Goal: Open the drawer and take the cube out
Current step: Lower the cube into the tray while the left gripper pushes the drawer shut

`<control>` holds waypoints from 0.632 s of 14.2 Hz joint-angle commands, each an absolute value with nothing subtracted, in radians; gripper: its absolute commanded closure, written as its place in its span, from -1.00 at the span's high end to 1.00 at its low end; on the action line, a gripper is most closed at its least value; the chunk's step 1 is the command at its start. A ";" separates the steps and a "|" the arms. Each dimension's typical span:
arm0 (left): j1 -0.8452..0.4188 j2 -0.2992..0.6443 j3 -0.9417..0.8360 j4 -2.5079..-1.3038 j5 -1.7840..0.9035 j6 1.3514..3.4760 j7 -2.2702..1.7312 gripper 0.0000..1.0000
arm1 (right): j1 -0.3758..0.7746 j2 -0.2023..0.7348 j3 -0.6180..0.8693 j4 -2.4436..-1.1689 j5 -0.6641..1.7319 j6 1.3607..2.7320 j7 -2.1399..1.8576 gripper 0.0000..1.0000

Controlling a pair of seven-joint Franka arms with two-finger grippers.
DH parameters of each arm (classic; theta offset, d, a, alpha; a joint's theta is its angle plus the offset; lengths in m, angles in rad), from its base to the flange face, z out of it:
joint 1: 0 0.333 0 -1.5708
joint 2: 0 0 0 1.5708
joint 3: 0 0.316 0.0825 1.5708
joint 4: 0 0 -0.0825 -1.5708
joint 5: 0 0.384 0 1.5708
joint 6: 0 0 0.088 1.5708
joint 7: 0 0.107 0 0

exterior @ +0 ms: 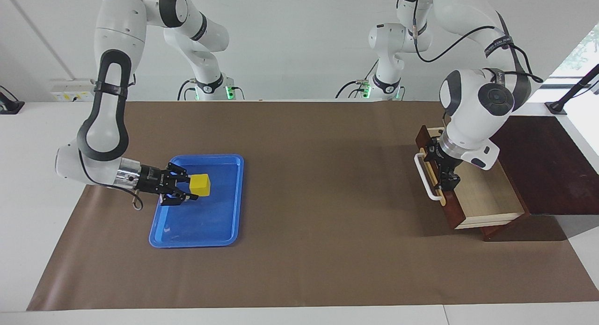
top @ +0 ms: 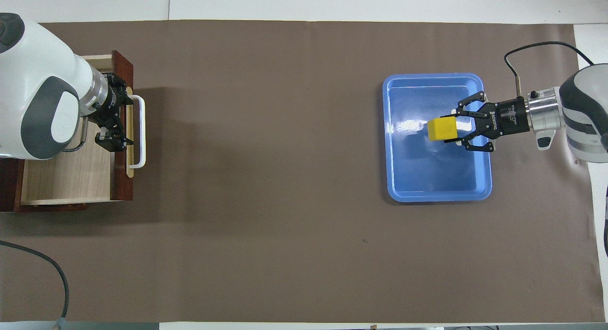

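The right gripper (exterior: pixel 187 191) clamps the cube (exterior: pixel 200 184) between its fingertips, holding it over the blue tray (exterior: pixel 196 234). The left gripper (exterior: pixel 448 179), fingers spread, hangs over the open drawer (exterior: pixel 482 194), well apart from the tray.

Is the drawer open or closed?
Open. The drawer is pulled out of its cabinet, so its pale wooden inside shows, and no cube lies in the part that shows.

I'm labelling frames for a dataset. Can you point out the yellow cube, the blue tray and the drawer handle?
yellow cube (exterior: pixel 200 184): facing view, its front face.
blue tray (top: pixel 437 196): overhead view, the rim nearest the robots.
drawer handle (top: pixel 141 130): overhead view, middle of the white bar.
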State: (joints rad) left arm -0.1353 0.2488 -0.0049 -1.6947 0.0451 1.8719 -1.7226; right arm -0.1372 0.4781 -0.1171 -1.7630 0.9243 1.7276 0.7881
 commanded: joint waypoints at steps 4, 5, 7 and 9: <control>-0.052 0.215 -0.011 -1.738 0.072 1.913 -1.619 1.00 | -0.121 0.445 -0.118 -1.822 0.893 1.773 0.775 -1.00; -0.042 0.215 -0.011 -1.736 0.072 1.914 -1.600 1.00 | -0.121 0.449 -0.118 -1.815 0.888 1.772 0.773 -1.00; -0.022 0.216 -0.011 -1.732 0.075 1.914 -1.572 1.00 | -0.127 0.474 -0.118 -1.792 0.882 1.763 0.772 -1.00; -0.006 0.216 -0.009 -1.732 0.080 1.916 -1.530 1.00 | -0.136 0.501 -0.117 -1.760 0.871 1.753 0.770 -1.00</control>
